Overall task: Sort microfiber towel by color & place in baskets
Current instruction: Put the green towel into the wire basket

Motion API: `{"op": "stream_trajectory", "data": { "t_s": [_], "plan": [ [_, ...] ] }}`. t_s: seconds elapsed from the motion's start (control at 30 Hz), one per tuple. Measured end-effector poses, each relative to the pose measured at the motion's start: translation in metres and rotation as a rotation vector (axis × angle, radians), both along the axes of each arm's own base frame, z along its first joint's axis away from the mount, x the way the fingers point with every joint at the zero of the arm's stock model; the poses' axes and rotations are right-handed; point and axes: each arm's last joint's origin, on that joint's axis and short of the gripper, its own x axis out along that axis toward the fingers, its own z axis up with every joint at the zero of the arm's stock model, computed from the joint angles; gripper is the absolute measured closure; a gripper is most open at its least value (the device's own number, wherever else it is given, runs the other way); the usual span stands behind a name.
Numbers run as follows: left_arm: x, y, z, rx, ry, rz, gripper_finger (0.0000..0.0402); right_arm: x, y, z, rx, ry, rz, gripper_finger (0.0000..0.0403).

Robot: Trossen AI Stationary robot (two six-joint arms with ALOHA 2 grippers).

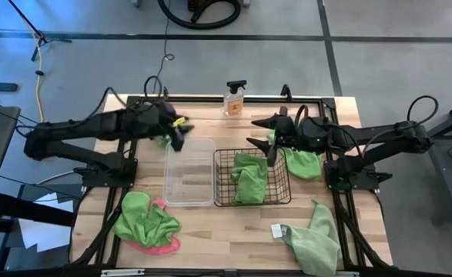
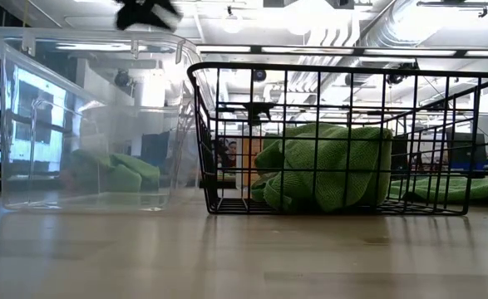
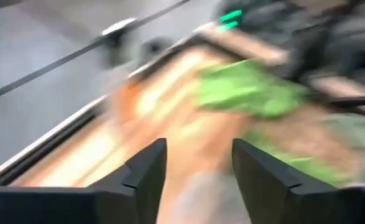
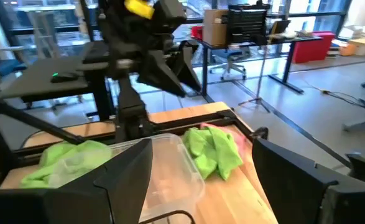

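Claws: left and right both apart, empty | spray bottle behind baskets | green towels around

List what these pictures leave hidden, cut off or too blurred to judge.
- Left wrist view: motion blur smears everything beyond the left tool; the green shape ahead cannot be identified.
- Low view: the left tool is cut off by the top edge above the clear plastic tub.
- High view: the pink microfiber towel lies mostly under a green microfiber towel.
- High view: the spray bottle label is too small.
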Motion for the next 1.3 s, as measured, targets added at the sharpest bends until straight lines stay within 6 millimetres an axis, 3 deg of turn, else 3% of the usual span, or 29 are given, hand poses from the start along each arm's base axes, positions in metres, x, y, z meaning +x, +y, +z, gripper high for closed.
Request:
{"op": "stream_trajectory", "data": {
  "t_s": [0.13, 0.3, 0.43, 0.7, 0.9, 1.3],
  "plan": [
    [-0.022, 0.028, -0.016, -0.083, 0.182, 0.223, 0.0187, 0.000, 0.000, -0.002, 0.027, 0.016, -0.014, 0.0130],
    [-0.039, 0.062, -0.032, -0.199, 0.338, 0.380, 0.0177, 0.000, -0.004, -0.002, 0.030, 0.016, -0.030, 0.0130],
    [-0.039, 0.090, -0.045, -0.274, 0.405, 0.448, 0.0176, 0.000, -0.010, -0.002, 0.069, 0.004, -0.059, 0.0130],
    [-0.031, 0.134, -0.092, -0.499, 0.596, 0.448, 0.0176, 0.000, -0.013, -0.002, 0.099, -0.006, -0.068, 0.0130],
    [-0.023, 0.147, -0.115, -0.538, 0.695, 0.443, 0.0176, 0.000, -0.013, -0.002, 0.139, -0.018, -0.072, 0.0130],
    [-0.030, 0.140, -0.161, -0.590, 0.733, 0.488, 0.0176, 0.000, -0.013, -0.003, 0.167, -0.026, -0.074, 0.0130]
  ]
}}
